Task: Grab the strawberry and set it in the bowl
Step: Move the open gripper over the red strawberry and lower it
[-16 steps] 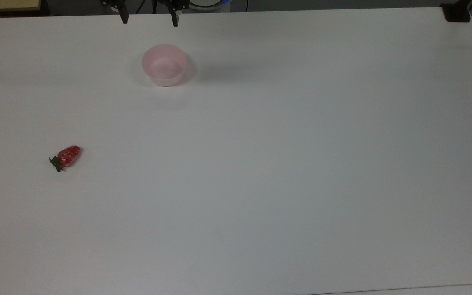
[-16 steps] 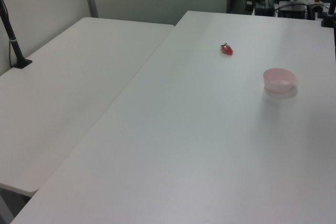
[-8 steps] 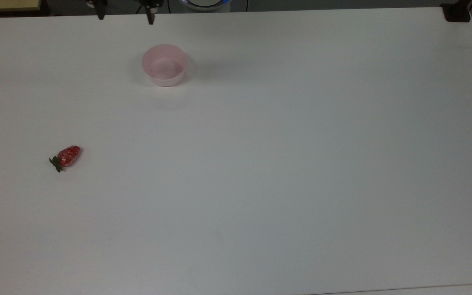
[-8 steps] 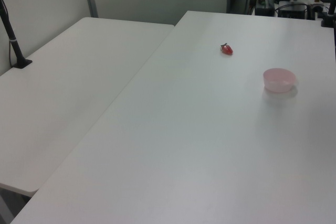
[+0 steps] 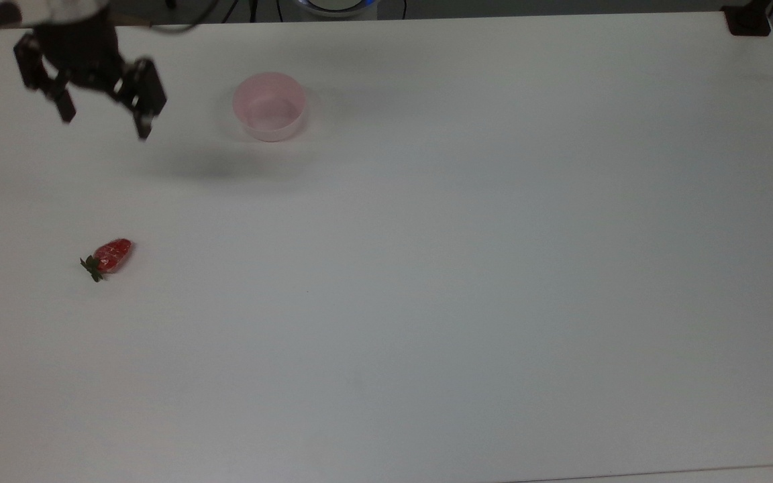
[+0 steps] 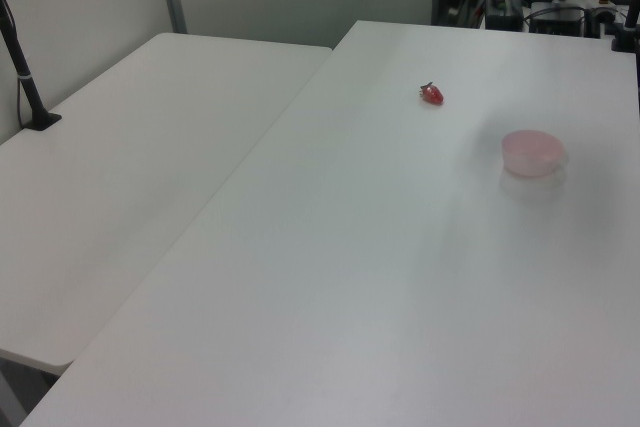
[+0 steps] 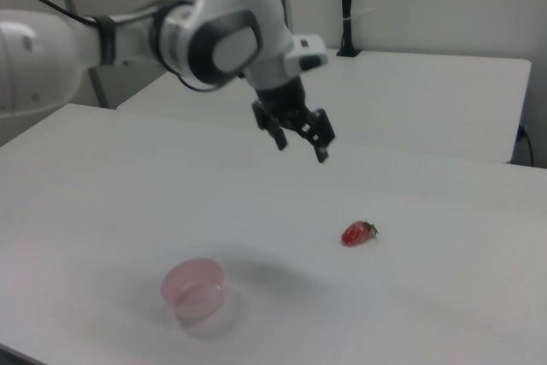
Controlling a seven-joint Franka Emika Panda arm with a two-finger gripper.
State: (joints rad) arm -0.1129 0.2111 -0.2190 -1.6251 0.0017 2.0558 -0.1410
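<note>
The white tabletop (image 5: 467, 268) filled nearly the whole frame in the top view, bare apart from the two task things. Over its upper left corner in that view hung the arm (image 7: 128, 36), seen more fully in the right view, where its white body reached in from the upper left of the frame and ended in the black gripper (image 5: 103, 126). The gripper's two fingers stood spread apart with nothing between them, pointing down and well above the surface, which looked like a ready stance for coming down over something small.

The bowl (image 5: 269, 106), pale pink and translucent, sat upright and empty at upper centre-left of the top view, its open mouth up so a thing could be dropped straight in. In the right view it lay at lower left of the frame (image 7: 194, 285).

The strawberry (image 5: 110, 256) lay on its side at left of the top view, below the gripper in the frame and well apart from the bowl, leafy cap towards lower left. Lying flat, it offered its narrow red body to a pinch from above. Nothing touched it; the pick had not yet begun.
</note>
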